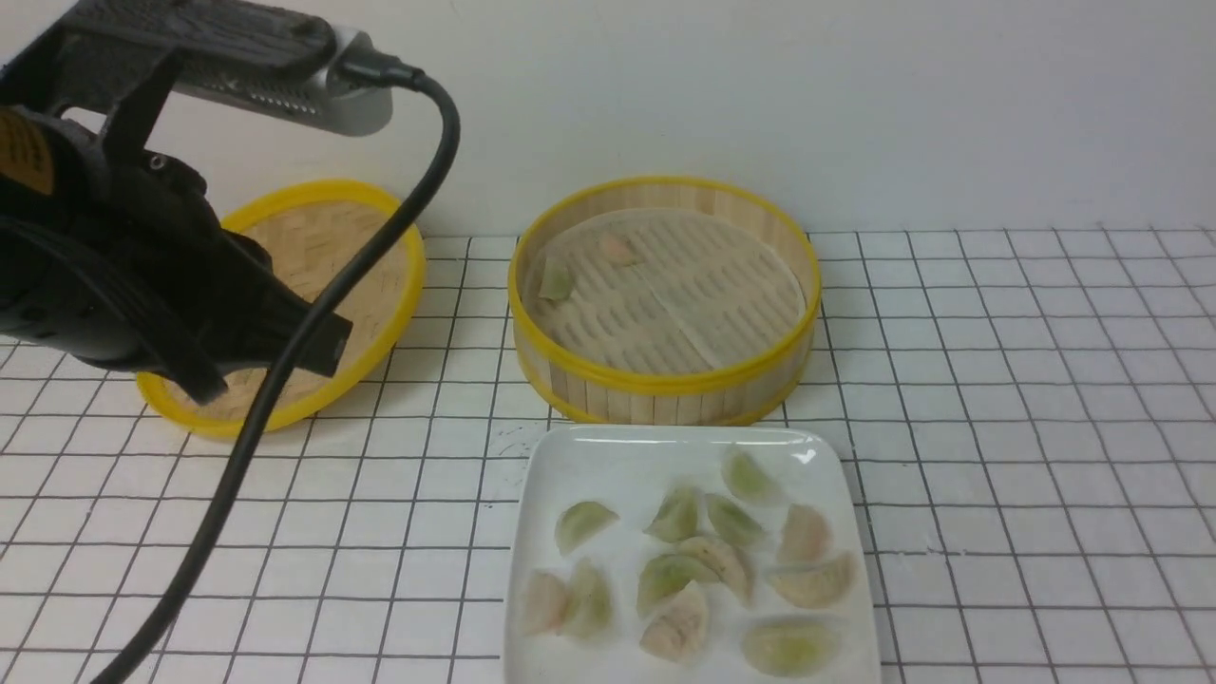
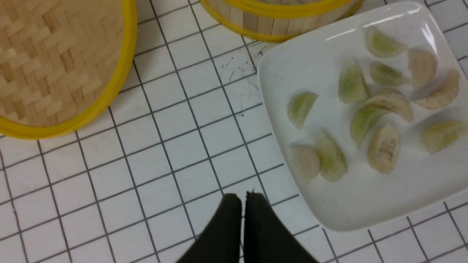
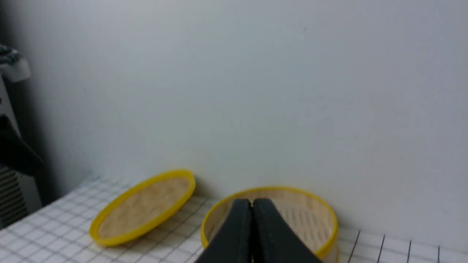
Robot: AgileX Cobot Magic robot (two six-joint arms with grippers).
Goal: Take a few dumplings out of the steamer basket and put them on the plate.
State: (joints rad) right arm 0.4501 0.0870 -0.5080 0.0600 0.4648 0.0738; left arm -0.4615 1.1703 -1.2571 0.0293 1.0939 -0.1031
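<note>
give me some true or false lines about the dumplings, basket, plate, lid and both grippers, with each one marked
1. Two dumplings lie in the steamer basket. True.
2. The plate is empty. False: it holds about a dozen dumplings.
3. The left gripper is shut and holds nothing. True.
4. The right gripper grips a dumpling. False: its jaws are shut with nothing between them.
5. The woven lid covers the steamer basket. False: it sits apart, to the basket's left, and the basket is open.
</note>
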